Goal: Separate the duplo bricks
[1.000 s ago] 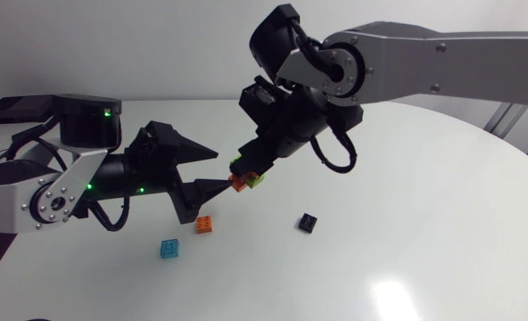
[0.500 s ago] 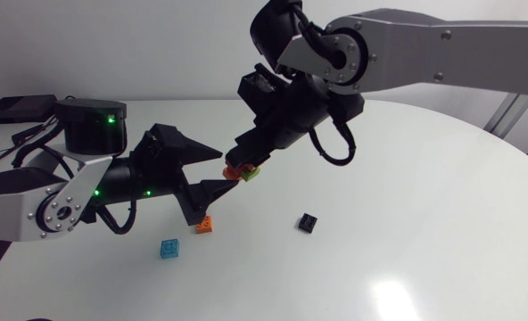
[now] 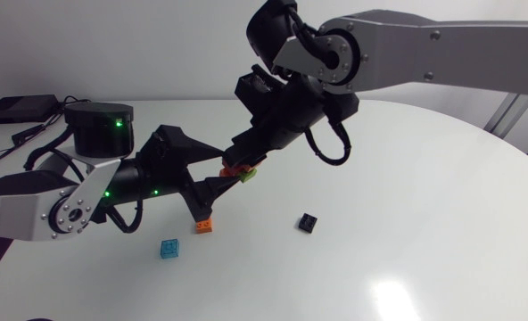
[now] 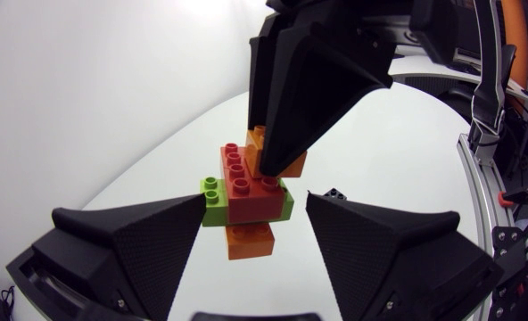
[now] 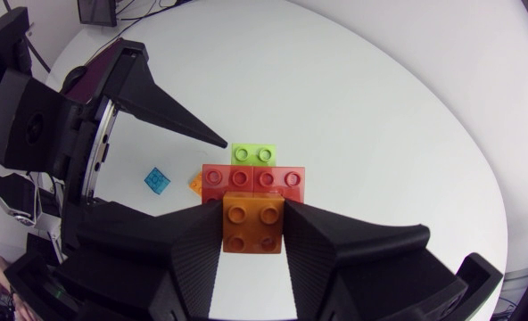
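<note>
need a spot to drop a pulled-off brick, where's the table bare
Widest bare patch: the white table right of the black brick. A smaller strip lies between it and the orange brick. Crowded: around the held brick stack, where both jaws meet.

The stack (image 4: pixel 246 192) is orange, red and lime, with a blue brick (image 3: pixel 169 248) and black brick (image 3: pixel 309 222) apart from it on the table

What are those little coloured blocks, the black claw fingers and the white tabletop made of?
The stacked bricks look like hard moulded plastic, glossy: saturated colours, crisp round studs, soft highlights. The black fingers seem matte plastic, perhaps printed, given their fine grainy texture; not certain. The table is smooth, white and semi-glossy, with a bright glare spot; its material is unclear.
</note>
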Tool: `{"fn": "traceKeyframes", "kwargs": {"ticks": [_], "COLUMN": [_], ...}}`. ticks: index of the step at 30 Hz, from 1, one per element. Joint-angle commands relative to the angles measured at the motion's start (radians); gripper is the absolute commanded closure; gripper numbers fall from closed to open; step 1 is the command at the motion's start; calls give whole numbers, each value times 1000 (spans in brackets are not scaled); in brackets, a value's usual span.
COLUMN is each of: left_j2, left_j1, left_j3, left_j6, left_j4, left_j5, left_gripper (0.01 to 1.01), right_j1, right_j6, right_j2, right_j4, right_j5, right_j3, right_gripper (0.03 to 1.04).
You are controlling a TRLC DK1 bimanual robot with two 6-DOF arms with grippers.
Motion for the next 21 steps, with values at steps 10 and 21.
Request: {"fn": "traceKeyframes", "kwargs": {"ticks": [10,21], "left_j2": [52,67], "left_j1": [-21,-19], "left_j3": [-6,-6], "left_j6": [-20,-20], "left_j4": [49,67], "left_j5": [-30,-30], "left_gripper": [310,543], "right_j1": [12,12], "right_j6": [25,23], "right_j2": [27,39], "right_j4": [-15,-15], "right_j5": [-12,-12], "right_j3": [29,25], "right_gripper": [790,790]}}
